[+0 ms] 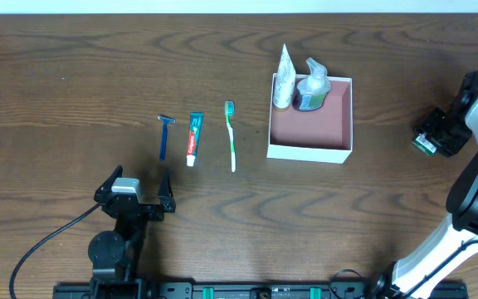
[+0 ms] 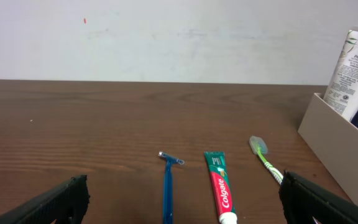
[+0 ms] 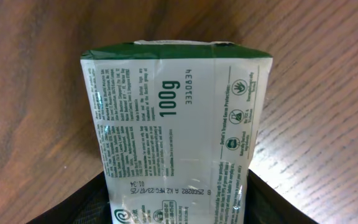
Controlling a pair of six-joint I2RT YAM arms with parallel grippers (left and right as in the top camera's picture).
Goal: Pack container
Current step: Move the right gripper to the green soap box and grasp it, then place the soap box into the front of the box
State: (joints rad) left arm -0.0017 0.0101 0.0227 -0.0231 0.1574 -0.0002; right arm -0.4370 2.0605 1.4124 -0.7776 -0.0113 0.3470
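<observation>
Container (image 1: 309, 152) is on the table (image 1: 73, 66). Well right of it, your R gripper (image 1: 431, 135) grips a carton (image 3: 173, 124); only the wrist cam shows its "100g" print. L gripper (image 1: 137, 184), left of container, is wide open & empty.

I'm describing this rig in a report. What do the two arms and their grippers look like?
The left arm is black with a silver-grey block at the wrist; a black cable trails from it. The left gripper has two slim black fingers. The right arm mixes black joints with white shells; the right gripper is black.
</observation>
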